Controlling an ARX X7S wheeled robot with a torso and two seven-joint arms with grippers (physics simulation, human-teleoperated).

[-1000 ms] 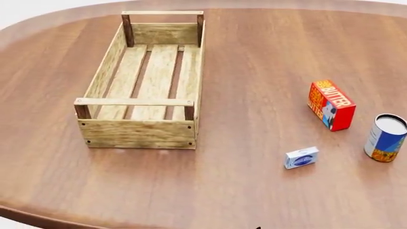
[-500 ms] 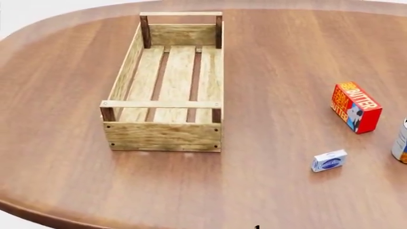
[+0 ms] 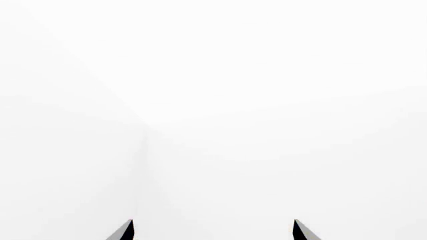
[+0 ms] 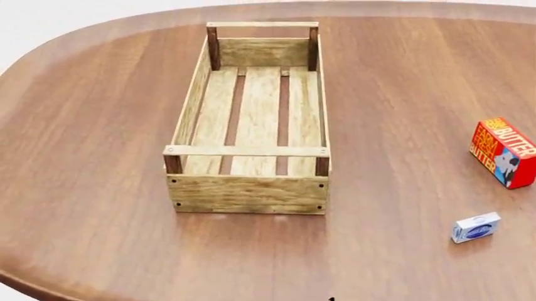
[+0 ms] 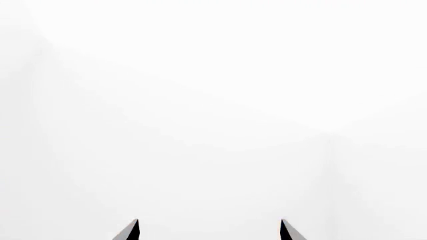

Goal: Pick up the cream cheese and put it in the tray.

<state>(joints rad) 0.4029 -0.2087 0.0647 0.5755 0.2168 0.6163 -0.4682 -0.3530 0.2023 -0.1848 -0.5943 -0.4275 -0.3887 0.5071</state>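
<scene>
The cream cheese (image 4: 476,227), a small flat white-grey box with a blue oval logo, lies on the wooden table at the head view's right, near the front. The tray (image 4: 248,194), a long light-wood slatted crate with dark corner posts, stands in the middle with nothing in it. Neither arm shows in the head view. My left gripper (image 3: 213,231) is open in its wrist view, its two dark fingertips wide apart against blank white. My right gripper (image 5: 209,231) is open in the same way, facing only white.
A red-orange butter box (image 4: 503,152) stands at the right edge, behind the cream cheese. The round brown table (image 4: 92,144) curves away at the left and front, with its edge close at the lower left.
The head view has swung left: the tray, butter box and cream cheese have all slid rightward in the picture, and the blue-orange can has gone out of view.
</scene>
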